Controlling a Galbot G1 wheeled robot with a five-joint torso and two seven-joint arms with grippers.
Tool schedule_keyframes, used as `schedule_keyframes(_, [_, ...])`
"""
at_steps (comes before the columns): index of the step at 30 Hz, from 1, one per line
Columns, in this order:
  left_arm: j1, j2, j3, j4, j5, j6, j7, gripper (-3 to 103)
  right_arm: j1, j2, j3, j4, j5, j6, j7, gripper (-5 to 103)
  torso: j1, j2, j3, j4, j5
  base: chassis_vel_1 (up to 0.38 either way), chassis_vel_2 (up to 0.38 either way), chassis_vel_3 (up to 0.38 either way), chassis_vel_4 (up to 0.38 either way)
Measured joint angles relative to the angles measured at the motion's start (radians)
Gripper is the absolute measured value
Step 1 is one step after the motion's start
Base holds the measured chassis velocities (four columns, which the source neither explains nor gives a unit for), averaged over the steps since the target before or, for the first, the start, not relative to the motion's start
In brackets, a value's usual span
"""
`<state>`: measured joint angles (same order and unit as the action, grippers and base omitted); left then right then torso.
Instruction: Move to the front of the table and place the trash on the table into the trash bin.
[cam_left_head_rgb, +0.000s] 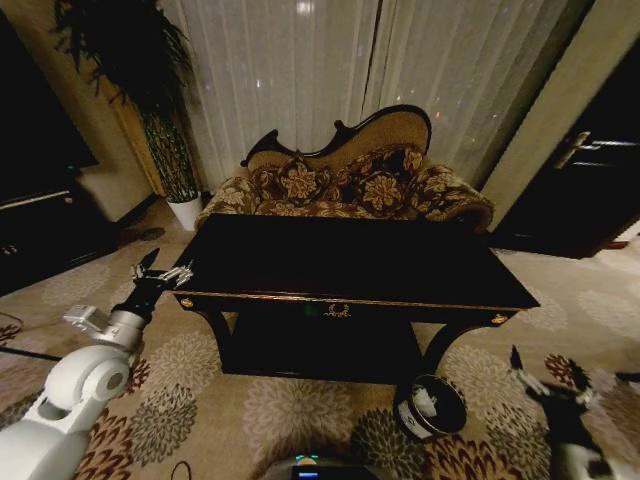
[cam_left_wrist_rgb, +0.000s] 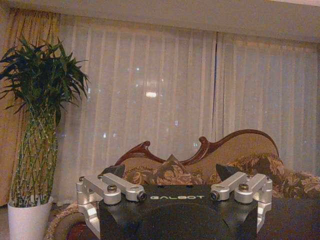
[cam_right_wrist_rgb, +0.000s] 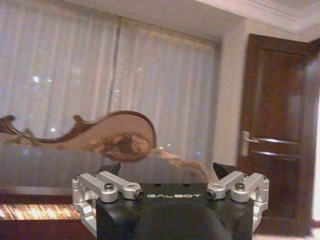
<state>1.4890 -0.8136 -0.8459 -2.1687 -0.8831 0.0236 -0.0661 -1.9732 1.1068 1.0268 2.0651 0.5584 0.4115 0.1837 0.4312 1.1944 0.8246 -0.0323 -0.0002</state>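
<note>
The glossy dark table (cam_left_head_rgb: 470, 285) with gold trim stands straight ahead, in front of a floral sofa. The round black trash bin (cam_left_head_rgb: 445, 425) sits on the carpet by the table's front right leg, with a white wad of trash (cam_left_head_rgb: 425, 401) inside it. My left gripper (cam_left_head_rgb: 167, 267) hovers open at the table's front left corner, nothing between its fingers (cam_left_wrist_rgb: 114, 171). My right gripper (cam_left_head_rgb: 570, 372) is low at the right, beyond the bin, also open and holding nothing, as its fingers (cam_right_wrist_rgb: 225, 170) show in the right wrist view.
The carved-back sofa (cam_left_head_rgb: 350, 185) stands close behind the table. A tall plant in a white pot (cam_left_head_rgb: 185, 210) is at the back left, and a dark door (cam_left_head_rgb: 590, 170) at the right. Patterned carpet lies around the table.
</note>
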Motion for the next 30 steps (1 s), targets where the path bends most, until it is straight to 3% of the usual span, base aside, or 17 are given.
schedule_keyframes(3, [0.0,0.0,0.0,0.0,0.0,0.0,0.0,100,0.062,-0.071,-0.007,0.068,0.004,-0.108,0.036,100,0.0,0.0,0.0,0.0003,0.0,0.0,0.0,0.0,0.0])
schedule_keyframes(12, [0.0,0.0,0.0,0.0,0.0,0.0,0.0,100,0.253,-0.161,-0.112,0.104,0.046,-0.269,0.077,100,0.0,0.0,0.0,0.0002,0.0002,0.0,0.0,0.0,0.0])
schedule_keyframes(20, [0.0,0.0,0.0,0.0,0.0,0.0,0.0,100,0.333,-0.206,-0.13,0.094,0.109,-0.304,0.044,100,0.0,0.0,0.0,0.0002,0.0002,0.0,0.0,0.0,0.0])
schedule_keyframes(30, [0.0,0.0,0.0,0.0,0.0,0.0,0.0,100,0.322,-0.209,-0.12,0.095,0.125,-0.308,0.013,100,0.0,0.0,0.0,-0.0001,0.0002,0.0,0.0,0.0,0.0])
